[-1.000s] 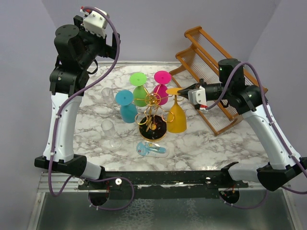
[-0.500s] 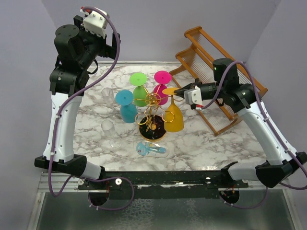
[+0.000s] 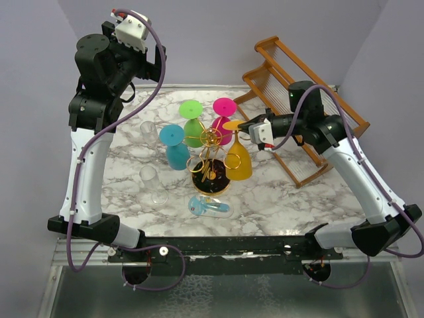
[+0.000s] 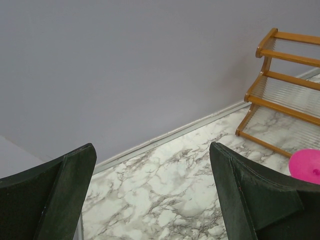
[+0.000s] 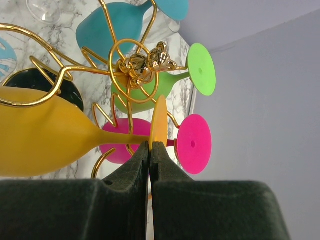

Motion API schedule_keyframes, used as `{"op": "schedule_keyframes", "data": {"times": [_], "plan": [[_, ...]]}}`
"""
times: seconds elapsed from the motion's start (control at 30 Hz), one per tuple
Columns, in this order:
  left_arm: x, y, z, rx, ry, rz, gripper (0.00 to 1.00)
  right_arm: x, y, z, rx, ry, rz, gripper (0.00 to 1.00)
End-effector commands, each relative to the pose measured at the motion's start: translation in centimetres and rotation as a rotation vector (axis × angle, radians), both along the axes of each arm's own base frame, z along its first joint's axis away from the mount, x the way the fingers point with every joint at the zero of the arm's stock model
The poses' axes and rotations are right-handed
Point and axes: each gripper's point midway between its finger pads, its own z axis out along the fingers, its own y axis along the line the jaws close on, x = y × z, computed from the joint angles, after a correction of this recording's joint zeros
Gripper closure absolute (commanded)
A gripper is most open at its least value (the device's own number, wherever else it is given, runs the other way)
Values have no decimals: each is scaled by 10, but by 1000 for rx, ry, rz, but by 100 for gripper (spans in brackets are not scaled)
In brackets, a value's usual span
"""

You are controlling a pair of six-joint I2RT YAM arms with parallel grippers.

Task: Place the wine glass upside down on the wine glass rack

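A yellow wine glass [image 3: 238, 163] hangs upside down, tilted, at the right side of the gold wire wine glass rack [image 3: 211, 140]. My right gripper [image 3: 244, 125] is shut on the edge of its foot [image 5: 159, 120]. In the right wrist view its bowl [image 5: 40, 132] lies behind a gold ring arm [image 5: 30, 102], with the black base [image 5: 60, 90] behind. Green [image 3: 192, 119], pink [image 3: 223, 118] and teal [image 3: 175, 146] glasses hang upside down on the rack. My left gripper [image 4: 152, 150] is open, raised at the back left above bare marble.
Two clear glasses [image 3: 148, 132] [image 3: 154, 183] stand left of the rack. A light blue slotted utensil lies in front of the base. The brown wooden slatted rack [image 3: 291, 99] stands at the back right, behind my right arm.
My right gripper has carried the yellow glass slightly to the left. The left arm has not moved.
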Motion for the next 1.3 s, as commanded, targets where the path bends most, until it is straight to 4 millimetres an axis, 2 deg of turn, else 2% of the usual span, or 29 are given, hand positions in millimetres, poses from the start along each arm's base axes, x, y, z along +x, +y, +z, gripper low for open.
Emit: {"op": "schedule_keyframes", "data": {"times": [0.0,0.23,0.67,1.27], "plan": [[-7,1,14,-2,-43,-9,1,9,0,0,-9,-50,-32,99],[-7,0,13,-1,-42,-18,1,15,-8,-2,-37,-81,-81,99],[-7,-2,11,2,-36,-27,1,10,-16,5,-39,-102,-109,99],[-9,-4,10,5,-33,-40,1,26,-24,3,-52,-124,-198,99]]}}
